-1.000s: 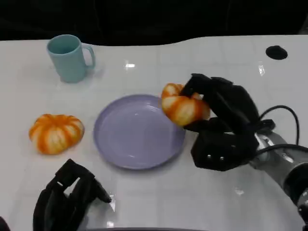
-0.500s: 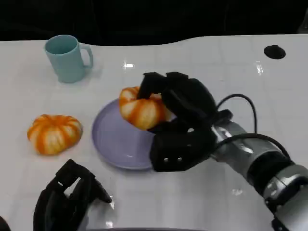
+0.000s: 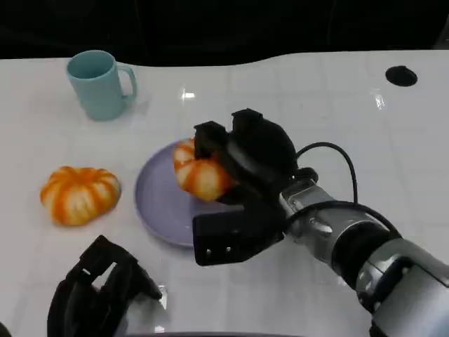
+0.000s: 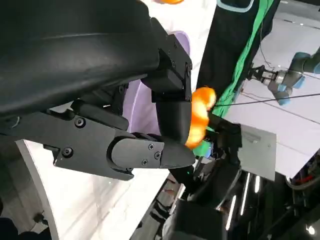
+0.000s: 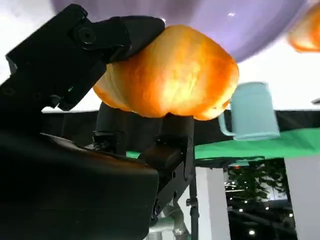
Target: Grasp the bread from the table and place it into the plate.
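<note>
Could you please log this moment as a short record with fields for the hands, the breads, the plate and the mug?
right hand: grips the held bread, over the plate
held bread: orange and white, above the plate's far part
plate: lilac, at table centre
second bread: on the table, left of the plate, apart from it
left hand: low at the near left, holds nothing
mug: pale blue, upright, far left

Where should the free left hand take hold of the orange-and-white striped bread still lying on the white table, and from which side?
Grip the orange-and-white striped bread across its rounded sides, coming down from above. It lies flat as a low dome with open table around it, and the black left hand sits just in front of it, so a short reach forward, then a top-down grasp, looks simplest.
</note>
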Robot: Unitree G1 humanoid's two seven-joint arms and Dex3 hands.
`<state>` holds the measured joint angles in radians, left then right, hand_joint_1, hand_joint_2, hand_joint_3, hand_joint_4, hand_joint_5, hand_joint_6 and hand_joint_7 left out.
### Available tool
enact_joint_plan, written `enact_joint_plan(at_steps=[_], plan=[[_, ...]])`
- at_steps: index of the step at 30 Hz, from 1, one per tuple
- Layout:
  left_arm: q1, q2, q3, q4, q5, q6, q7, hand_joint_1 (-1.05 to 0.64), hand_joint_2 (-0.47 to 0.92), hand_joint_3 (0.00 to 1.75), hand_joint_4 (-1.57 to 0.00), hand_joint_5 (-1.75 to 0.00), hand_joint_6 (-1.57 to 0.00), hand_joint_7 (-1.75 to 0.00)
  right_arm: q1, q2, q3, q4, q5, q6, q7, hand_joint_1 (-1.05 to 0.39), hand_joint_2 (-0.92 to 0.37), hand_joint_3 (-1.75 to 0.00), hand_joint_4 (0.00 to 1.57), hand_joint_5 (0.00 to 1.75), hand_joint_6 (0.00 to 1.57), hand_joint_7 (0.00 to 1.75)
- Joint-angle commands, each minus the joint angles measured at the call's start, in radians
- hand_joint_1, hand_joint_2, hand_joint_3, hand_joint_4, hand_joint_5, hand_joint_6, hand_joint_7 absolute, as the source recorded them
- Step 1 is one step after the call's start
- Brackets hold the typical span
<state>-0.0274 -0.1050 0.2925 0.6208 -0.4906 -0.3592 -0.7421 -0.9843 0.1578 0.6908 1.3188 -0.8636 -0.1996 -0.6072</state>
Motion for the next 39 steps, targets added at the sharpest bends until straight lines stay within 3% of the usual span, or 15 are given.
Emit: enact_joint_plan(at_steps=[1, 2, 4, 5, 7, 8, 9, 11, 12, 13, 15, 19, 24, 33, 39], plan=[[0.010, 0.010, 0.001, -0.015, -0.011, -0.001, -0.007, -0.56, 0.92, 0.25, -0.62, -1.75, -0.49, -1.52, -0.023, -0.001, 0.029, 0.010, -0.024, 0.026, -0.036, -0.19, -0.87, -0.30, 0.85, 1.75, 0.85, 1.02], [0.010, 0.011, 0.001, -0.016, -0.011, 0.000, -0.008, -0.56, 0.92, 0.25, -0.62, -1.75, -0.49, -1.52, -0.020, -0.003, 0.026, 0.010, -0.020, 0.019, -0.033, -0.18, -0.87, -0.28, 0.84, 1.75, 0.80, 1.16], [0.009, 0.012, 0.001, -0.016, -0.013, 0.002, -0.012, -0.56, 0.92, 0.25, -0.62, -1.75, -0.49, -1.51, -0.015, -0.005, 0.011, 0.008, -0.003, -0.002, -0.021, -0.17, -0.88, -0.24, 0.83, 1.75, 0.79, 1.12], [0.009, 0.012, 0.002, -0.015, -0.015, 0.004, -0.014, -0.56, 0.92, 0.25, -0.62, -1.75, -0.49, -1.51, -0.013, -0.006, 0.003, 0.007, 0.007, -0.014, -0.015, -0.23, -0.90, -0.15, 0.82, 1.75, 0.86, 0.79], [0.009, 0.012, 0.002, -0.017, -0.015, 0.007, -0.010, -0.56, 0.92, 0.25, -0.62, -1.75, -0.49, -1.51, -0.009, -0.008, -0.006, 0.006, 0.020, -0.041, -0.011, -0.26, -0.92, -0.09, 0.77, 1.75, 0.97, 0.43], [0.009, 0.012, 0.002, -0.018, -0.015, 0.010, -0.009, -0.55, 0.92, 0.25, -0.62, -1.75, -0.49, -1.51, -0.011, -0.009, -0.009, 0.007, 0.027, -0.044, 0.011, -0.29, -0.92, -0.09, 0.70, 1.63, 0.97, 0.28], [0.009, 0.012, 0.002, -0.017, -0.016, 0.010, -0.009, -0.55, 0.92, 0.25, -0.62, -1.75, -0.49, -1.51, -0.015, -0.008, -0.012, 0.008, 0.035, -0.039, 0.051, -0.31, -0.92, -0.11, 0.66, 1.49, 0.94, 0.20], [0.009, 0.013, 0.002, -0.017, -0.018, 0.015, -0.009, -0.55, 0.92, 0.25, -0.62, -1.75, -0.49, -1.51, -0.020, -0.007, -0.017, 0.007, 0.044, -0.035, 0.111, -0.40, -0.92, -0.16, 0.63, 0.64, 0.74, 0.05], [0.009, 0.013, 0.001, -0.017, -0.019, 0.016, -0.009, -0.54, 0.92, 0.25, -0.62, -1.75, -0.49, -1.51, -0.021, -0.007, -0.018, 0.005, 0.046, -0.035, 0.125, -0.43, -0.92, -0.18, 0.64, 0.41, 0.67, 0.03], [0.006, 0.012, 0.001, -0.014, -0.021, 0.014, -0.011, -0.54, 0.92, 0.25, -0.62, -1.75, -0.49, -1.51, -0.022, -0.010, -0.016, 0.003, 0.045, -0.039, 0.142, -0.45, -0.92, -0.18, 0.65, 0.29, 0.64, 0.02], [0.004, 0.011, 0.001, -0.011, -0.022, 0.011, -0.010, -0.54, 0.92, 0.25, -0.62, -1.75, -0.50, -1.51, -0.025, -0.012, -0.015, 0.001, 0.044, -0.042, 0.173, -0.57, -0.92, -0.27, 0.50, 0.11, 0.47, 0.00], [0.004, 0.010, 0.000, -0.009, -0.022, 0.006, -0.009, -0.55, 0.92, 0.25, -0.63, -1.75, -0.50, -1.51, -0.024, -0.014, -0.002, -0.009, 0.030, -0.028, 0.204, -0.74, -0.92, -0.36, 0.21, 0.01, 0.27, 0.00], [0.006, 0.010, -0.002, -0.012, -0.018, 0.001, -0.007, -0.54, 0.92, 0.26, -0.62, -1.75, -0.50, -1.50, -0.018, -0.018, -0.013, -0.018, 0.044, -0.031, 0.249, -0.82, -0.92, -0.42, 0.09, 0.00, 0.15, 0.00], [0.005, 0.010, -0.006, -0.011, -0.016, 0.001, -0.006, -0.55, 0.92, 0.27, -0.61, -1.75, -0.51, -1.47, -0.007, -0.053, -0.053, -0.056, 0.103, -0.070, 0.348, -0.92, -0.92, -0.48, 0.02, 0.00, 0.07, 0.00], [-0.001, 0.011, -0.008, -0.009, -0.012, 0.009, 0.006, -0.55, 0.92, 0.26, -0.62, -1.75, -0.52, -1.48, 0.037, -0.114, -0.095, -0.109, 0.159, -0.167, 0.387, -0.92, -0.92, -0.49, 0.04, 0.01, 0.07, 0.00]])
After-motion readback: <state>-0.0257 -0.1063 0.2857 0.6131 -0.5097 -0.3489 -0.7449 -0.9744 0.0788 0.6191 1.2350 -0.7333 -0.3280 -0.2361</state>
